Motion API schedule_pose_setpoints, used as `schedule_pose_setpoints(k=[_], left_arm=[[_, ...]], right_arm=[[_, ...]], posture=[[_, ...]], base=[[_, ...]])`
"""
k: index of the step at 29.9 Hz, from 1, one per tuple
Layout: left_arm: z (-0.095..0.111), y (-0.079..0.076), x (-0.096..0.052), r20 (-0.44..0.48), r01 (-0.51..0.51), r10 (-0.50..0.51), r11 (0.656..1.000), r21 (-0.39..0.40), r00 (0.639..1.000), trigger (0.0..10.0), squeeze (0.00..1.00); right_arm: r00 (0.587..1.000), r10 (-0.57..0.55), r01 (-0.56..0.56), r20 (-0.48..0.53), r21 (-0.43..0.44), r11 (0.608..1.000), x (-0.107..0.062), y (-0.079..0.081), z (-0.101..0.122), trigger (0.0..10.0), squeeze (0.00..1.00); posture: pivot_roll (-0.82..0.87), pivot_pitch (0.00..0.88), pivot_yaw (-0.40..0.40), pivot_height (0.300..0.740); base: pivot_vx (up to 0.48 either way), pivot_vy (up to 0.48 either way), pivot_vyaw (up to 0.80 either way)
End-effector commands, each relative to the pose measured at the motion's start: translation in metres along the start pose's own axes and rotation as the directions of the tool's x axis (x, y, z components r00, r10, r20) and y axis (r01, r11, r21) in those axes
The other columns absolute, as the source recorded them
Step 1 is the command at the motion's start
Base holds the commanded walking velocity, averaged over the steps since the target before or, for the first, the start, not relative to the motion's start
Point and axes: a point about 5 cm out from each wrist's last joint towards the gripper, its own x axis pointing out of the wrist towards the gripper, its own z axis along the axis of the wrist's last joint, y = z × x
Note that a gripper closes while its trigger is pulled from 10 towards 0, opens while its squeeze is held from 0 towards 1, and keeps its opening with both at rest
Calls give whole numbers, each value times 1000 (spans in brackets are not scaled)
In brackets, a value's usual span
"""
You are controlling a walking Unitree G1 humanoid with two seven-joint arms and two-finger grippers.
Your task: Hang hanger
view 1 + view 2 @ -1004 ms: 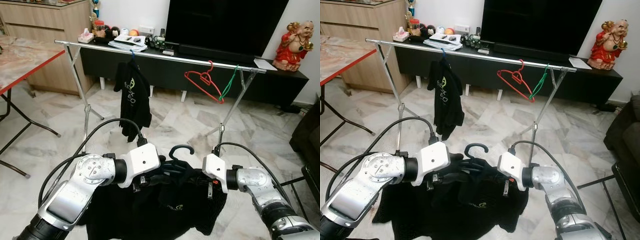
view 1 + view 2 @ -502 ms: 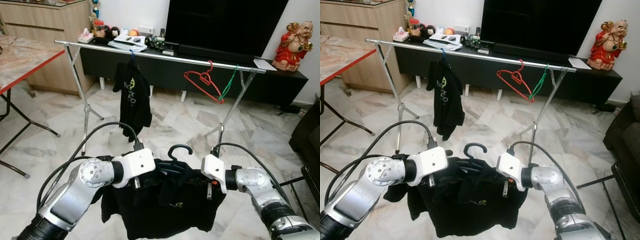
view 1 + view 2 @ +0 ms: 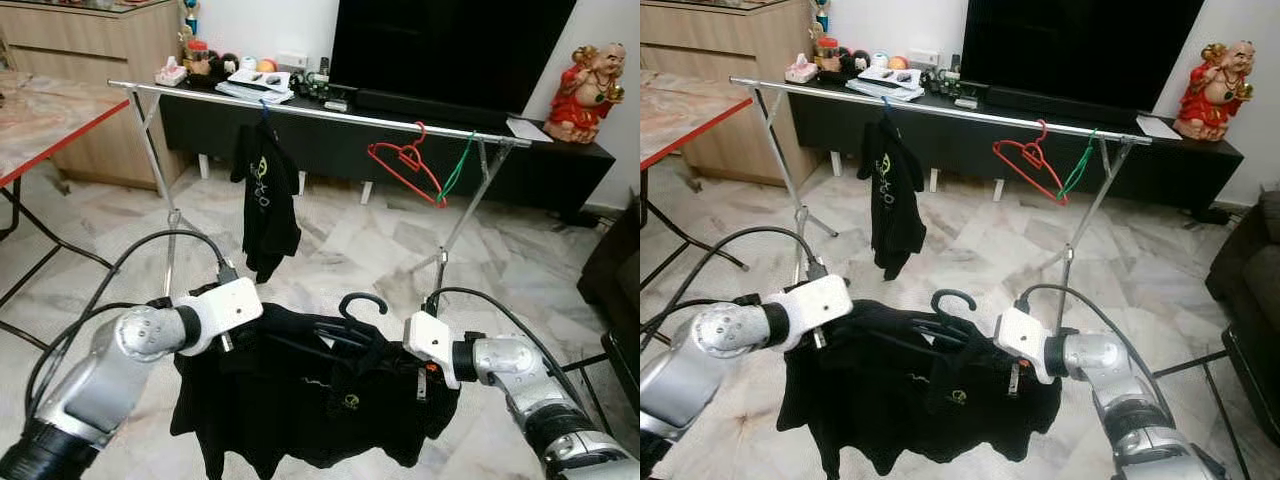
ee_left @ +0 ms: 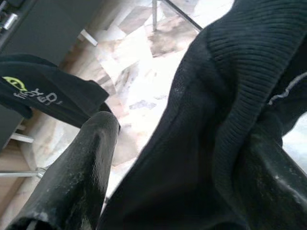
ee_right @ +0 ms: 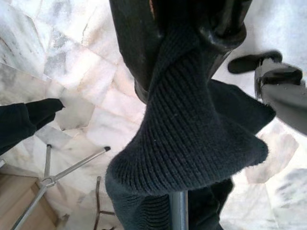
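Right now the left end effector [image 3: 232, 345] is open, with the cloth over one finger, and the right end effector [image 3: 420, 375] pinches a shoulder of the black shirt [image 3: 300, 395], whose black hanger [image 3: 358, 305] hook rises between them, well short of the rail [image 3: 330, 113].

I see the left gripper [image 3: 228, 335] swing out to my left and a little down — a second ago it sat close against the hanger [image 3: 352, 322], now it is well apart from it, with the left arm stretched out sideways. The shirt [image 3: 310, 395] goes with it: what was a bunched heap low between the two grippers is now pulled wide and hangs as a flat sheet, its left shoulder drawn taut toward the left gripper. The small logo on its front now faces me. The right gripper [image 3: 424, 375] shifts only slightly — it sits a touch lower.
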Motion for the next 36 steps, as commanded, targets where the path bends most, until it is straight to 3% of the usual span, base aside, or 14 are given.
schedule_pose_setpoints(k=[1,6,8,10,11,15,16,18,19,22,36], left_arm=[[-2,5,-8,2,-4,4,1000,-3,1000,10000,0],[-6,6,-21,5,33,-33,998,-51,999,10000,0],[6,9,-31,106,66,-54,992,-112,993,10000,0],[10,11,-34,137,69,-52,989,-128,989,10000,0],[17,19,-39,208,62,-26,983,-171,978,10000,0],[23,22,-43,271,77,-16,974,-215,963,10000,0],[31,14,-42,334,165,-78,956,-242,939,10000,0],[35,7,-39,358,212,-116,946,-244,927,10000,0],[37,-7,-29,359,272,-178,934,-231,916,10000,0],[38,-20,-17,342,309,-225,927,-214,912,10000,0],[71,-41,14,444,389,-267,897,-210,856,10000,0]], right_arm=[[1000,-1,1,-31,-21,1000,-6,-2,-2,0,0],[999,8,-9,-52,-21,1000,-9,0,-6,0,0],[998,8,-9,-57,-19,1000,-9,0,-7,0,0],[998,8,-9,-58,-19,1000,-9,0,-7,0,0],[998,6,-7,-58,-19,1000,-8,0,-7,0,0],[998,3,-5,-59,-20,1000,-8,0,-7,0,0],[999,-2,1,-52,-22,1000,-6,0,-5,0,0],[999,-3,2,-48,-23,1000,-5,0,-5,0,0],[1000,-13,12,-27,-24,1000,-2,-2,-1,0,0],[1000,-21,21,0,-30,999,1,-4,5,0,0],[998,-18,21,54,-58,998,12,-9,21,0,0]], posture=[[164,0,-140,740],[163,0,-142,740],[163,0,-142,740],[163,0,-142,740],[164,0,-143,740],[166,0,-143,740],[170,0,-144,740],[170,0,-144,740],[170,0,-144,740],[166,0,-145,740],[168,0,-150,740]], base=[[0,0,0],[0,0,0],[0,0,0],[0,0,0],[0,0,0],[0,0,0],[0,0,0],[0,0,0],[0,0,0],[0,0,0],[0,0,0]])
